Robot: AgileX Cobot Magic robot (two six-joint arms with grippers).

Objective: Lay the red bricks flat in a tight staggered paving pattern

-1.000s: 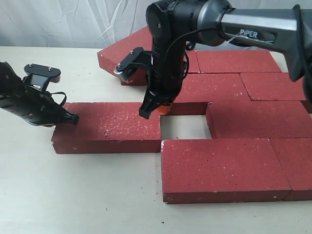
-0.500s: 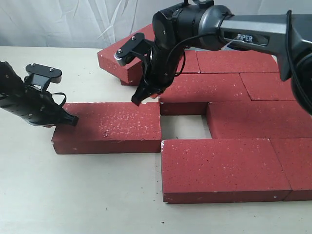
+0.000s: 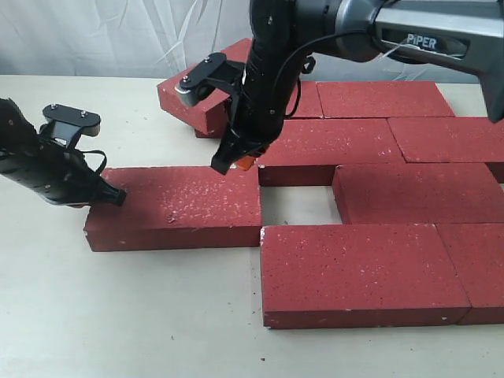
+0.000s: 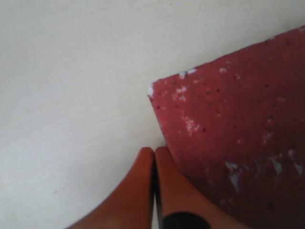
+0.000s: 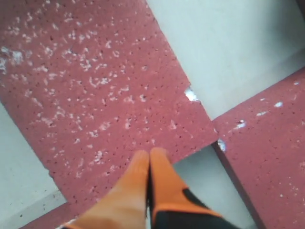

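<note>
Several dark red bricks lie flat on the table. One loose brick (image 3: 177,206) (image 5: 95,90) (image 4: 238,143) sits left of the laid group, a small gap (image 3: 295,203) away from it. My left gripper (image 3: 116,195) (image 4: 154,151) is shut, its orange tips against the loose brick's left end. The right gripper (image 3: 224,166) (image 5: 149,153) is shut too and hangs over the loose brick's far right corner. The laid bricks (image 3: 358,272) fill the right side in staggered rows. One brick (image 3: 206,88) at the back leans up on another.
The pale table (image 3: 118,315) stretches to the left and front of the bricks. A white curtain (image 3: 102,35) hangs behind. The right arm (image 3: 409,35) reaches in from the upper right, across the back rows.
The right gripper moved a little left and slightly up, over the loose brick's far right corner. The left gripper and the loose brick barely moved.
</note>
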